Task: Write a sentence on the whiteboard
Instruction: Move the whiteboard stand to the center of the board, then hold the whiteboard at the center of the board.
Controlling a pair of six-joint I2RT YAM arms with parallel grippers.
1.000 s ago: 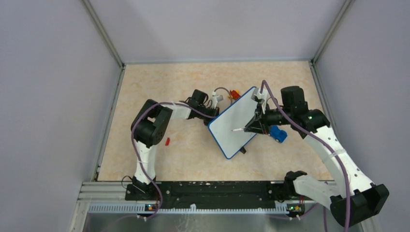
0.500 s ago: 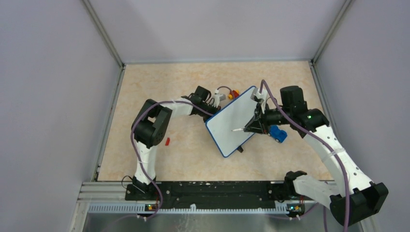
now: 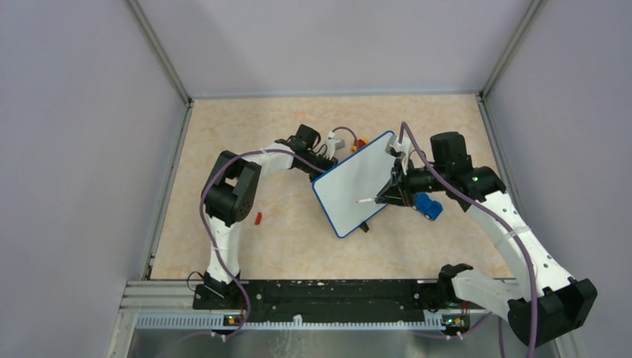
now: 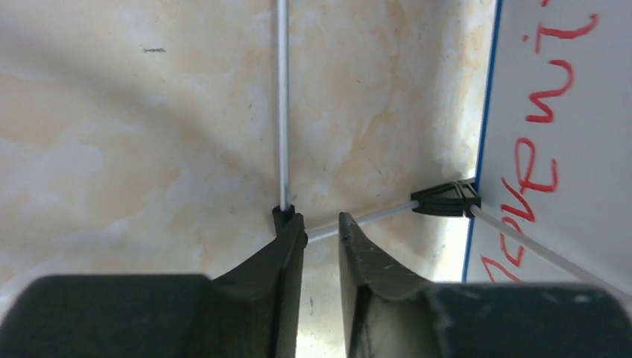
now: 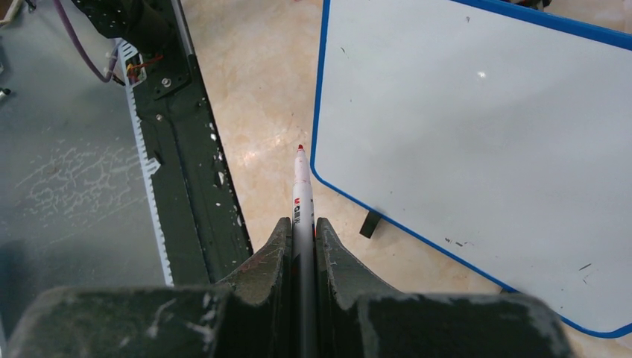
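Observation:
The whiteboard [image 3: 350,186], white with a blue rim, stands tilted mid-table. The face shown in the right wrist view [image 5: 477,119] is blank. The face in the left wrist view [image 4: 589,224] carries the sentence [image 4: 549,113] in red handwriting, only partly in frame. My left gripper [image 3: 326,153] is behind the board, and in the left wrist view [image 4: 320,224] it is opening at the board's thin white wire stand [image 4: 373,215]. My right gripper [image 3: 389,195] is shut on a white marker [image 5: 301,186]. Its red tip hangs just off the board's rim, apart from it.
A blue toy car [image 3: 428,206] lies right of the board under my right wrist. A small red piece [image 3: 258,218] lies left of the board. Orange and yellow bits [image 3: 360,143] sit behind it. A black rail [image 5: 186,149] runs along the near edge.
My left gripper has moved left and back, and the whiteboard has shifted left and turned with it. My right gripper and the marker have barely moved.

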